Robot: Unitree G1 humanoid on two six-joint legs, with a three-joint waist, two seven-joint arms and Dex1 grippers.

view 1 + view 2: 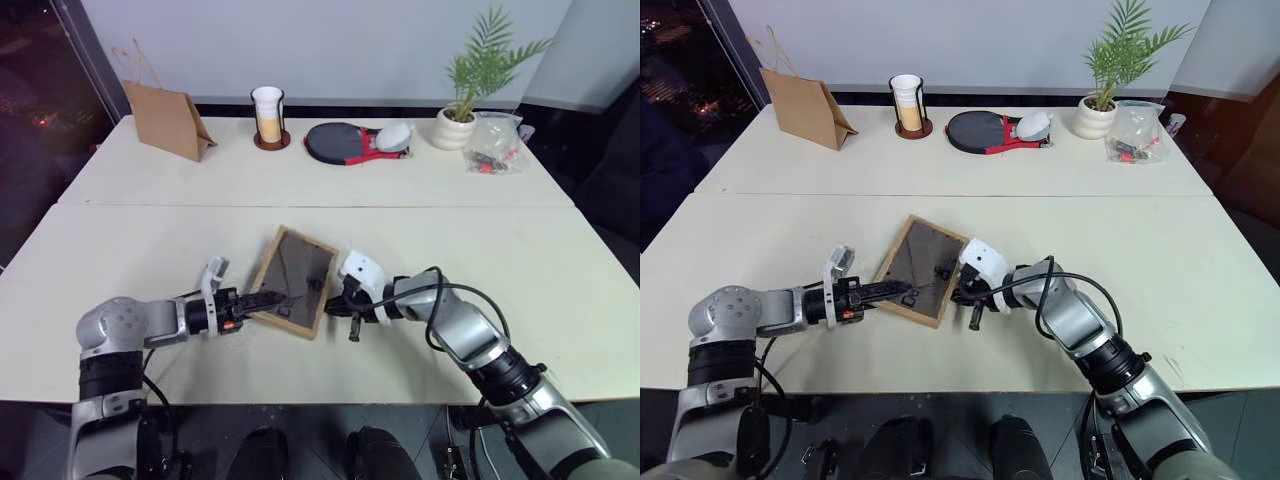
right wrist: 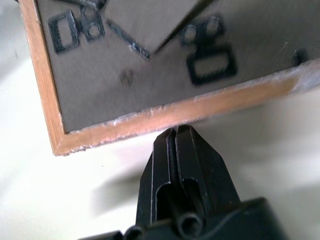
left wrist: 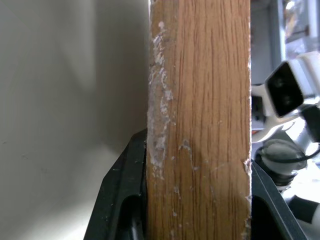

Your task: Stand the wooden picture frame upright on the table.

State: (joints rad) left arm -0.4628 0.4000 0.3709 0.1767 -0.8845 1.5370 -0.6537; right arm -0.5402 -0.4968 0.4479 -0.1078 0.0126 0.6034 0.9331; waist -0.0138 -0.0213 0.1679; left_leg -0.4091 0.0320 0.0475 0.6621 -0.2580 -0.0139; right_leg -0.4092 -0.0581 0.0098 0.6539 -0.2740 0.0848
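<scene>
Wooden picture frame point(image 1: 293, 281): light-wood rim, dark grey-brown back up, stand partly folded out, tilted diagonally. Lower centre of picture, on pale cream table point(image 1: 560, 260) below seam.

A pale grey-white wall point(image 1: 350, 40) runs behind the far edge, with a dark strip along its foot; a dark glass window point(image 1: 35, 90) (small lights glinting in it) fills the far left corner, and a dark floor point(image 1: 600, 170) shows on the right
</scene>
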